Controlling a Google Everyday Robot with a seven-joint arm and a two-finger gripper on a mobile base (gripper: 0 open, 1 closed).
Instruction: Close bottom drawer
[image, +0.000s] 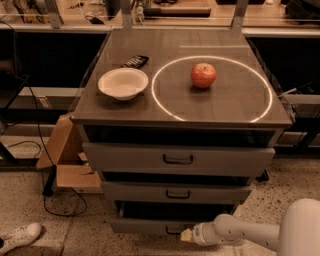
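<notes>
The bottom drawer (145, 226) stands ajar under the counter's (125, 112) front edge; the pincer (186, 235), open or closed I cannot tell, sits at its front. An off-centre push may jam it askew.

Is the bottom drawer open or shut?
Open: the bottom drawer sticks out, a dark gap behind its front panel. The end effector is at that panel.

On grey metal bench (225, 107): round white bowl (123, 83) at 9 o'clock of round red apple (203, 75). Narrow grey metal bottom drawer (145, 226) under bench; claw (186, 235) at drawer front, approx 6 o'clock.
</notes>
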